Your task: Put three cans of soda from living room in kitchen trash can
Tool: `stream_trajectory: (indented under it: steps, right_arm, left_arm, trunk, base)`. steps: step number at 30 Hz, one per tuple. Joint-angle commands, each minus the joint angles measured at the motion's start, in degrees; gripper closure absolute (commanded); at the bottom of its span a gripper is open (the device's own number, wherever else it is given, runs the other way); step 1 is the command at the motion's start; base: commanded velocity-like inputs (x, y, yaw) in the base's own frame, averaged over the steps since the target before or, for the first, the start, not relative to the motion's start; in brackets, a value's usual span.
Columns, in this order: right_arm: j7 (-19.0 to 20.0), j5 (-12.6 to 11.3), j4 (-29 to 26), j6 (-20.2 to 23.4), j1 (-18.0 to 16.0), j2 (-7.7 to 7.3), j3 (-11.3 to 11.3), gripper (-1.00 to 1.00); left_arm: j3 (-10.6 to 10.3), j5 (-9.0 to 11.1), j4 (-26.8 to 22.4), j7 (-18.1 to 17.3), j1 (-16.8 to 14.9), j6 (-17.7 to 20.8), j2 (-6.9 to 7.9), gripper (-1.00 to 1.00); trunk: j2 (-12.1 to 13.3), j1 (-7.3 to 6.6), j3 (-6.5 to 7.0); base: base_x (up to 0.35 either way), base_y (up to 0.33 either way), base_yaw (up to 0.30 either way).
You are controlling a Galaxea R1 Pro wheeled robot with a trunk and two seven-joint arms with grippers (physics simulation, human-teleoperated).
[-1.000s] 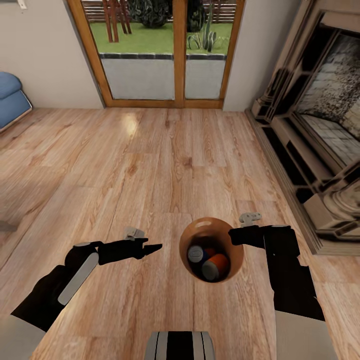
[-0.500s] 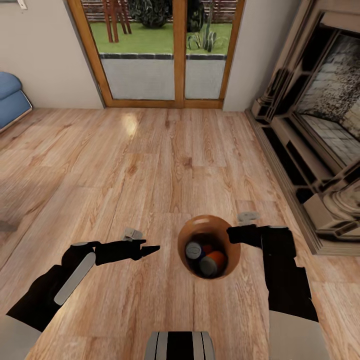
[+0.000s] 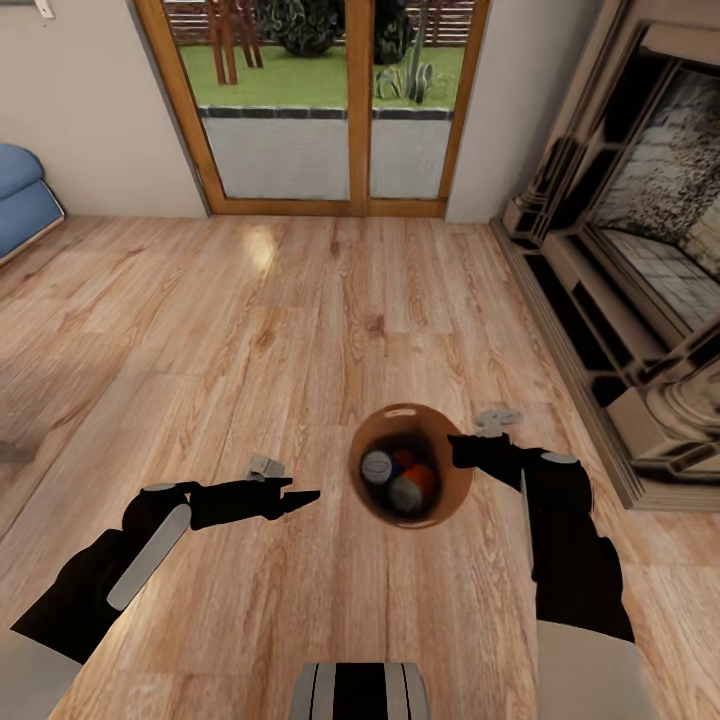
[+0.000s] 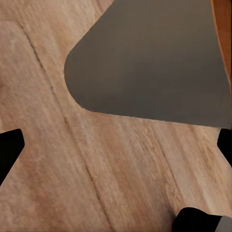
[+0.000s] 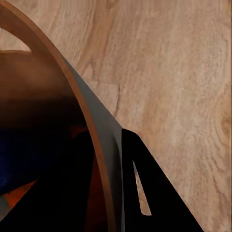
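Spillage is my worry: my right gripper [image 3: 462,452] pinches the trash can [image 3: 455,495] by its right rim, cans [image 3: 400,480] inside, above the living-room floor [image 3: 300,330], so tilting could dump them.

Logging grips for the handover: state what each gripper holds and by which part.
The right gripper holds the bin by its rim, one finger outside the wall. The left gripper holds nothing.
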Motion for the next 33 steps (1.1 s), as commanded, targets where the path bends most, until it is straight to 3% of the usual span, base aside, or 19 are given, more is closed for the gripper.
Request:
stream_trajectory:
  steps: [1, 4, 9, 16, 20, 25, 29, 33]
  right_arm:
    - [-1.6, -0.2, 2.2, -1.4, 0.0, 0.00, 0.0, 1.00]
    - [-5.5, -2.0, 6.2, -4.5, 0.0, 0.00, 0.2, 1.00]
    - [-7.1, -5.4, 8.2, -6.3, 0.0, 0.00, 0.2, 1.00]
    - [-11.5, -7.2, 13.7, -12.6, 0.0, 0.00, 0.3, 1.00]
    - [-12.4, -11.2, 14.6, -13.6, 0.0, 0.00, 0.4, 1.00]
    - [-12.6, -11.9, 14.8, -13.8, 0.0, 0.00, 0.4, 1.00]
    - [-13.2, -11.9, 21.2, -15.6, -2.2, 0.00, 0.4, 1.00]
    - [-13.5, -11.8, 22.5, -16.1, -2.6, 0.00, 0.3, 1.00]
  left_arm:
    - [0.0, 0.0, 0.0, 0.0, 0.0, 0.0, 0.01, -1.00]
    - [0.0, 0.0, 0.0, 0.0, 0.0, 0.0, 0.13, -1.00]
    - [0.0, 0.0, 0.0, 0.0, 0.0, 0.0, 0.36, -1.00]
    - [0.0, 0.0, 0.0, 0.0, 0.0, 0.0, 0.39, -1.00]
    - [0.0, 0.0, -0.1, 0.0, 0.0, 0.0, 0.44, -1.00]
    - [0.0, 0.0, -0.1, 0.0, 0.0, -0.1, 0.44, -1.00]
    - [0.0, 0.0, 0.0, 0.0, 0.0, 0.0, 0.44, -1.00]
    - [0.0, 0.0, 0.0, 0.0, 0.0, 0.0, 0.44, -1.00]
  trunk:
    - [0.0, -0.01, 0.00]
    - [0.0, -0.01, 0.00]
    - [0.0, -0.01, 0.00]
    - [0.0, -0.01, 0.00]
    - [0.0, -0.01, 0.00]
    - [0.0, -0.01, 0.00]
    - [0.0, -0.01, 0.00]
    - [0.0, -0.01, 0.00]
  base:
    - [0.000, 0.000, 0.000]
    - [0.000, 0.000, 0.000]
    - [0.000, 0.000, 0.000]
    - [0.000, 0.000, 0.000]
    - [0.000, 0.000, 0.000]
    - [0.000, 0.000, 0.000]
    - [0.000, 0.000, 0.000]
    - [0.000, 0.000, 0.000]
